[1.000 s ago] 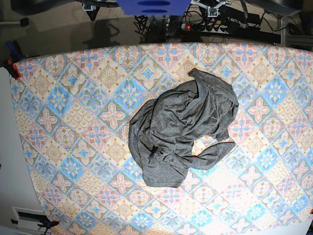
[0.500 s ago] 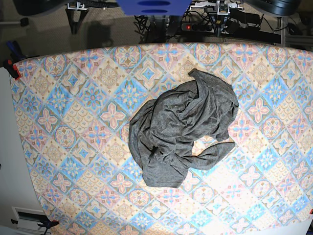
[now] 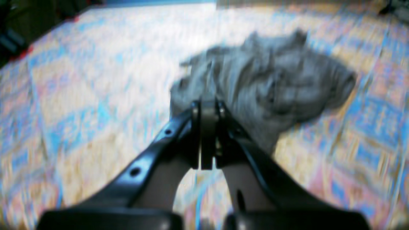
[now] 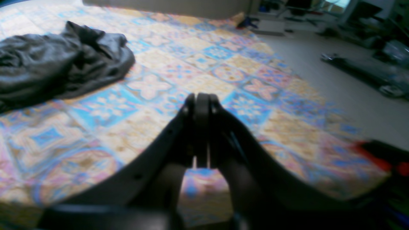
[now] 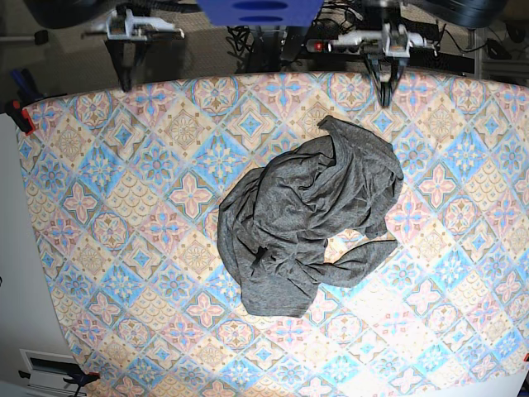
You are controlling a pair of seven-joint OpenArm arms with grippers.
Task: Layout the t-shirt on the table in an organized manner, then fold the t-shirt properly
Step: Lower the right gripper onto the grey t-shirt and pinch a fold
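Observation:
The dark grey t-shirt (image 5: 310, 227) lies crumpled in a heap near the middle of the table (image 5: 107, 207), with one sleeve trailing out to the right. My left gripper (image 5: 385, 99) hangs shut over the far edge, just above the heap's top. In the blurred left wrist view its shut tips (image 3: 207, 107) point at the t-shirt (image 3: 271, 89) on the table (image 3: 96, 80). My right gripper (image 5: 126, 83) is shut over the far left edge, well apart from the cloth. Its wrist view shows the shut tips (image 4: 201, 97) above bare table (image 4: 207, 73), the t-shirt (image 4: 57, 70) off to the left.
A red clamp (image 5: 21, 116) grips the table's left corner, also seen as a red clamp (image 4: 383, 156) at the right of the right wrist view. Cables and a power strip (image 5: 331, 41) lie beyond the far edge. A blue mount (image 5: 260, 10) sits at top centre.
Both arms have risen and come further into view, and their shut grippers now reach the table's far edge. The t-shirt has not moved.

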